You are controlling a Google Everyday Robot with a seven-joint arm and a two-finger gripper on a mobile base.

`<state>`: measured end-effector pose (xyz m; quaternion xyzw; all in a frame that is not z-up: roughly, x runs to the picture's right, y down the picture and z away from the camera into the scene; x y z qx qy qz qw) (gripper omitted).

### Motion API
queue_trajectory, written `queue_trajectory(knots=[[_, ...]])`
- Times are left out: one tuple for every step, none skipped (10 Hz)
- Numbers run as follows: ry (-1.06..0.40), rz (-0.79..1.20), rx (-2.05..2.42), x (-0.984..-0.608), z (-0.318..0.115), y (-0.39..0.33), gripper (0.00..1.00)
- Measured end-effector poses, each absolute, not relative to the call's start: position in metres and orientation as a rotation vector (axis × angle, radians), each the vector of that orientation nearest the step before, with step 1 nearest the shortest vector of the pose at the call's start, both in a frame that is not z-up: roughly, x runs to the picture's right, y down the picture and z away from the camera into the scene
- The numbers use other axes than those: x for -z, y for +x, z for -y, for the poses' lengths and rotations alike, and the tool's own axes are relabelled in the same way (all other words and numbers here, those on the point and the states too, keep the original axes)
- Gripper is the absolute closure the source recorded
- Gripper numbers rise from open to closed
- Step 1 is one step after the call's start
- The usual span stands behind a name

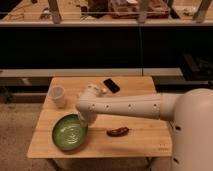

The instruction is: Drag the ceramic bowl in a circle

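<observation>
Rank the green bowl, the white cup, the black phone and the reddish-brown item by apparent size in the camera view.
1. ceramic bowl, with the pincer at its rim
2. white cup
3. reddish-brown item and black phone: they look alike, so unranked.

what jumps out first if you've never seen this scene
The big white arm sweeps in from the right across the wooden table, its hand down at the right rim of the green bowl near the front left edge. Around it sit a white cup at back left, a black phone at the back, and a small reddish-brown thing right of the bowl.
</observation>
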<state>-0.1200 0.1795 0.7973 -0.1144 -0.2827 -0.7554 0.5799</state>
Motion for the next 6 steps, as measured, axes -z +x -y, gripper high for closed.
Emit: queue_trajectory(knots=[[-0.269,0.654,1.768,-0.8,-0.175,-0.13,1.0],[-0.269,0.651,1.762,-0.803,-0.172,-0.134,1.0],[-0.273,0.646,1.746,-0.809,-0.166,-0.135,1.0],[-0.276,0.639,1.725,-0.816,-0.158,-0.129,1.0],[-0.279,0.636,1.711,-0.823,-0.15,-0.121,1.0],[-0.286,0.628,1.689,-0.837,-0.135,-0.107,1.0]])
